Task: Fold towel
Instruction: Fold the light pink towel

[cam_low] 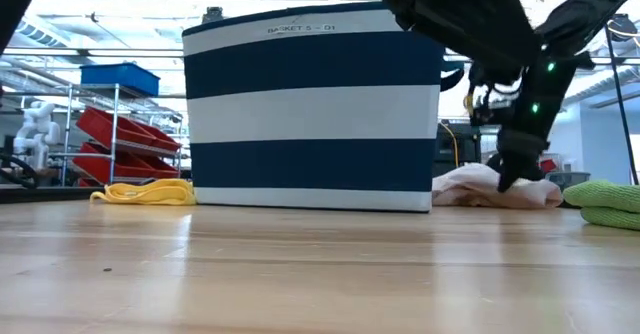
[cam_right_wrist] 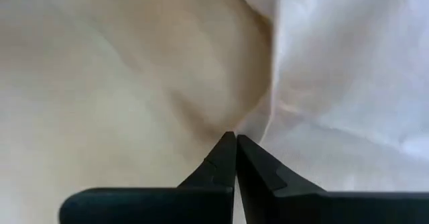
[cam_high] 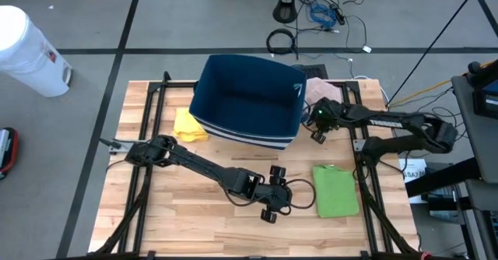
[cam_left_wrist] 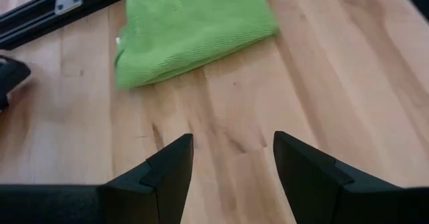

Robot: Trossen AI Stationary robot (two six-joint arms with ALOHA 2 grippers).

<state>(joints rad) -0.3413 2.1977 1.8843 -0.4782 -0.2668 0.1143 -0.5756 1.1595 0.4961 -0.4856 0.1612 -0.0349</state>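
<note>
Right tool [cam_right_wrist: 235, 138]: down on the pale pink towel [cam_high: 323, 93], its fingers pressed together with cloth at the tips and to their right. A thin fold seems caught between them; I judge it clamped on the towel, though the pinched layer itself is too slight to see.
Left tool [cam_left_wrist: 233, 150]: fingers apart, hanging over bare worktop [cam_high: 156, 213] and holding nothing; the folded green cloth [cam_left_wrist: 191, 26] lies just ahead of it.
Towel, place: bunched in a low heap directly under the right tool, just beside the blue-and-white striped basket [cam_low: 312, 104], between the basket and the green cloth.
Handling, as I judge it: light, limp and soft. It will sag and drape from any held point, and a thin pinch may slip free.
Where to take hold: a corner or hem is better than the middle of the heap, so that an edge can be drawn out flat. The present pinch looks to sit on a crease, not a corner.
Hidden: the towel's corners and edges cannot be made out in the crumple. The high view shows only part of it past the right arm. How many layers are pinched cannot be told.
Cut off: the basket's inside is dark, its contents unclear.
Elsewhere: a yellow cloth [cam_high: 189, 124] lies on the basket's far side from the right tool.
</note>
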